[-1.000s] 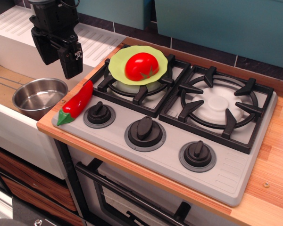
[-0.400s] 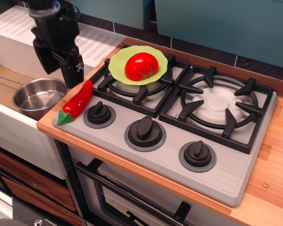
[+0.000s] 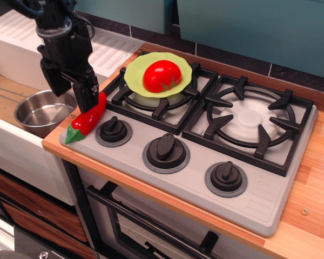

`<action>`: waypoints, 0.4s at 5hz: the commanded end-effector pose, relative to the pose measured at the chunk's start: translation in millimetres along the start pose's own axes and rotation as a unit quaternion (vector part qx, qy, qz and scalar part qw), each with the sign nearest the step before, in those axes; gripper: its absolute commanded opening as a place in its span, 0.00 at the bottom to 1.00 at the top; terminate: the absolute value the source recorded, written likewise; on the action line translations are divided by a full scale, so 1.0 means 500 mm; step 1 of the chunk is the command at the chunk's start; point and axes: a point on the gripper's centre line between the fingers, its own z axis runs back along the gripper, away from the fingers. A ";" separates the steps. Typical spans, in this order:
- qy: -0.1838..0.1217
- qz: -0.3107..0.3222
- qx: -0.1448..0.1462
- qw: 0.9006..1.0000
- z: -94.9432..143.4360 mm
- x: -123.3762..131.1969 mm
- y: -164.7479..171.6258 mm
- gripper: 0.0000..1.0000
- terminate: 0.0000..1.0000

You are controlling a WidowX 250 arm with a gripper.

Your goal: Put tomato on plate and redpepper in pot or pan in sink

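The red tomato (image 3: 162, 76) sits on the lime-green plate (image 3: 136, 75), which rests on the stove's back left burner. The long redpepper (image 3: 88, 120) lies at the stove's left edge, green stem toward the front. My black gripper (image 3: 72, 95) is open and hangs low just over the pepper's upper end. One finger (image 3: 88, 96) comes down onto the pepper's back end, the other finger (image 3: 55, 81) is over the sink side. The steel pot (image 3: 43, 111) stands in the sink (image 3: 11, 135) just left of the pepper, with its wire handle pointing back left.
The grey stove (image 3: 259, 199) with two black burner grates and three knobs (image 3: 166, 149) fills the wooden counter (image 3: 313, 189). The ridged white drainboard (image 3: 108, 48) lies behind the sink. An oven door handle (image 3: 146, 226) is below the front edge.
My gripper has come down, from above the pot's rim to the pepper's upper end. The pepper, tomato, plate and pot have not moved.
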 end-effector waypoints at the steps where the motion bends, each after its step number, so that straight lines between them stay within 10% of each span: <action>1: -0.012 0.002 0.008 1.000 -0.010 0.009 0.006 1.00 0.00; 2: -0.013 0.001 0.002 1.000 -0.028 0.014 0.009 1.00 0.00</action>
